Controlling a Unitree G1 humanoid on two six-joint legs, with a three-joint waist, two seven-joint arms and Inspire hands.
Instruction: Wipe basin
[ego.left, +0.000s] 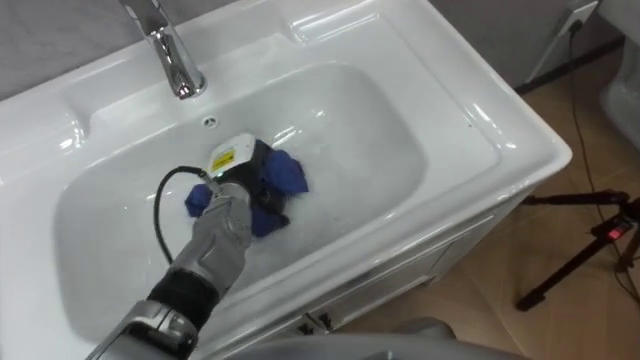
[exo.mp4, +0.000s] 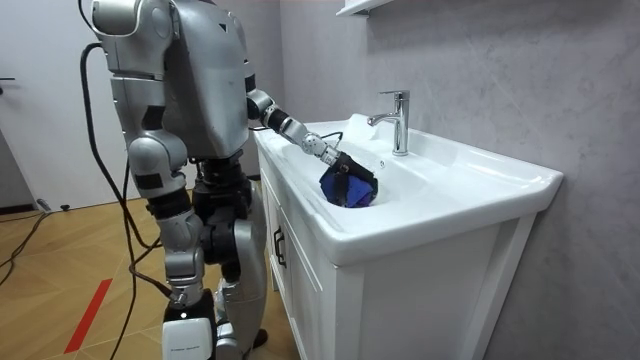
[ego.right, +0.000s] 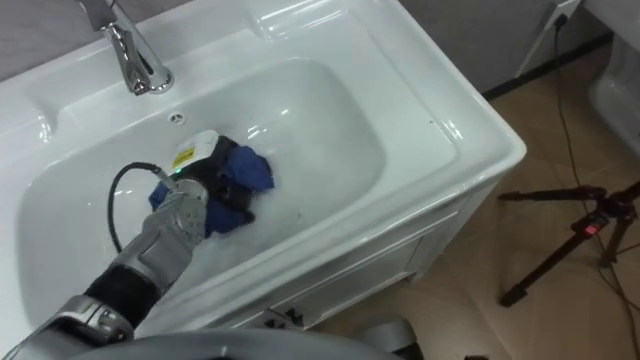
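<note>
My left hand is down in the basin. It is curled tight on the blue cloth and pushes it onto the bottom of the bowl, a bit left of the middle. I think I am in the middle of the wiping. The bowl looks white and shiny all over, so I cannot tell which parts are done. The right side and the rim may still need a rub. There is a small yellow sticker on the back of my hand, too tiny to read. Farther back stands the tap. My right hand hangs by my side; I cannot tell how it is held.
</note>
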